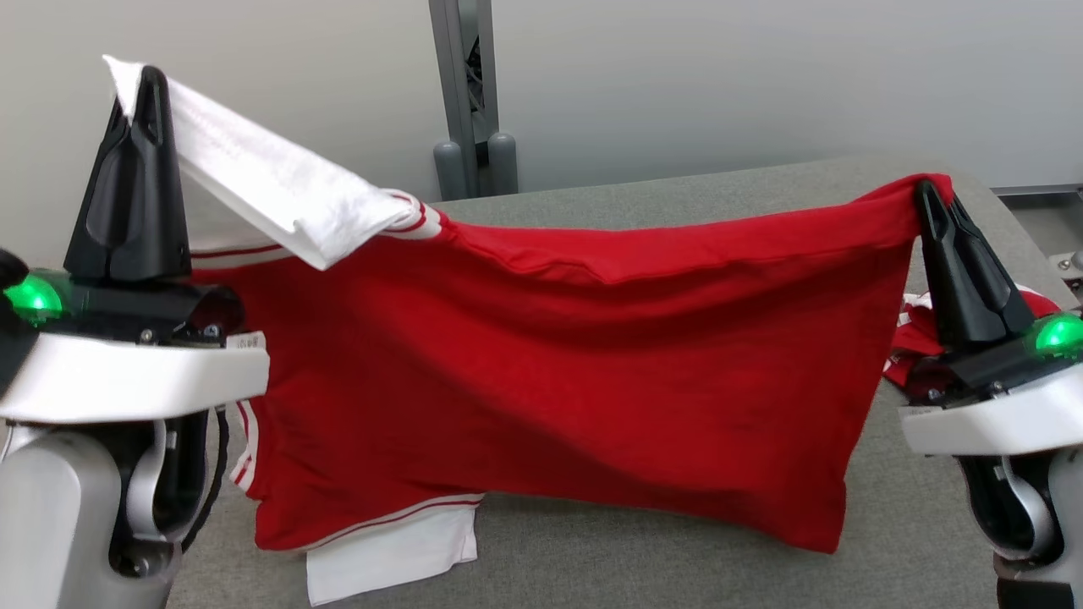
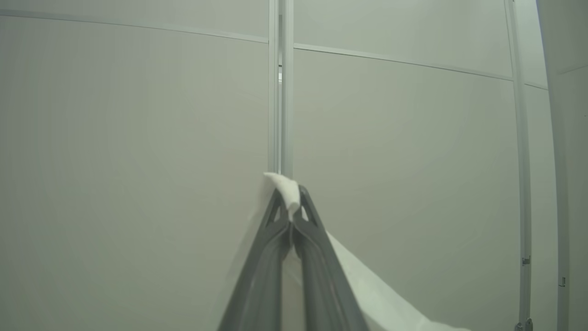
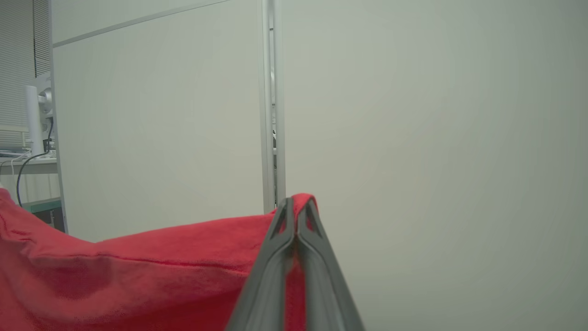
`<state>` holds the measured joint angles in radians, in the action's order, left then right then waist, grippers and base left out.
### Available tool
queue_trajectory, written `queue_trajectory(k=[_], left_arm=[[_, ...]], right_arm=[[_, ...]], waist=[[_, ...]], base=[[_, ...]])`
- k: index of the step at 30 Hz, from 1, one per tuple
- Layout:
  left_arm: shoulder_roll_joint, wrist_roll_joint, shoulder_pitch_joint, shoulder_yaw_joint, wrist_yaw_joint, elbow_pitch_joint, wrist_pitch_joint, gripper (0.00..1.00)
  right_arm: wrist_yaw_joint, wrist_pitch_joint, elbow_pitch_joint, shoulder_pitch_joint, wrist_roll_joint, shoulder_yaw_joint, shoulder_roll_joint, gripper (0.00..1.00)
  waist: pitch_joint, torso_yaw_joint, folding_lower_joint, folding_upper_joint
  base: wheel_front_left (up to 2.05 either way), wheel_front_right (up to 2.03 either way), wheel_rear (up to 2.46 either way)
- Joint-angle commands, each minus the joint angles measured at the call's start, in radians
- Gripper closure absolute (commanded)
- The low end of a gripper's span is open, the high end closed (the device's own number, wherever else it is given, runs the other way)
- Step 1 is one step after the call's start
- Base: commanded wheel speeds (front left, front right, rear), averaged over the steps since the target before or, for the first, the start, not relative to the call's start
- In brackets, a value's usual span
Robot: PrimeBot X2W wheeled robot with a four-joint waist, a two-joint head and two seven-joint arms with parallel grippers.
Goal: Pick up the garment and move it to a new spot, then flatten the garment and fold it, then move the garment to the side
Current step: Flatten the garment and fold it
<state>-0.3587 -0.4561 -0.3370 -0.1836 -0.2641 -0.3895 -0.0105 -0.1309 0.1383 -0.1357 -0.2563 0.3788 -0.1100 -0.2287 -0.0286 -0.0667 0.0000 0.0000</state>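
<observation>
The garment [image 1: 541, 355] hangs spread above the counter [image 1: 914, 541], held up between both arms. The left pincer [image 1: 151, 78] is closed tight on the end of a white sleeve [image 1: 271, 194] over the left edge. The right pincer [image 1: 924, 191] is pinched on a red corner near the right edge. The garment's lower edge touches the counter's near side. The pick-up looks done; laying flat, folding and moving aside remain.

A grey table [image 1: 677, 579] (cloth-topped) stands before a pale wall [image 1: 761, 76] and post [image 1: 464, 85].
</observation>
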Motion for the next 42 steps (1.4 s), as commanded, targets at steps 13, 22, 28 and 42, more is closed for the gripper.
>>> queue_trajectory(k=[13,22,28,42], left_arm=[[0.107,-0.04,-0.553,-0.098,0.196,0.608,-0.077,1.0],[0.146,-0.027,-0.99,-0.094,0.261,1.164,-0.161,1.0],[0.145,-0.002,-1.169,-0.1,0.273,1.342,-0.209,1.0],[0.275,-0.097,-1.009,-0.128,0.385,1.613,-0.191,1.0]], right_arm=[[0.001,0.013,0.533,-0.496,0.1,-0.147,-0.104,1.0],[0.0,0.075,0.948,-0.935,0.161,-0.287,-0.041,1.0],[0.0,0.12,1.105,-1.118,0.207,-0.265,0.021,1.0],[0.0,0.111,1.227,-1.032,0.306,-0.463,-0.016,1.0]], waist=[[-0.152,0.022,0.0,0.0],[-0.178,0.001,0.0,0.0],[-0.215,0.002,0.0,0.0],[-0.367,0.096,0.0,0.0]], base=[[0.0,0.0,0.0],[0.0,0.0,0.0],[0.0,0.0,0.0],[0.0,0.0,0.0]])
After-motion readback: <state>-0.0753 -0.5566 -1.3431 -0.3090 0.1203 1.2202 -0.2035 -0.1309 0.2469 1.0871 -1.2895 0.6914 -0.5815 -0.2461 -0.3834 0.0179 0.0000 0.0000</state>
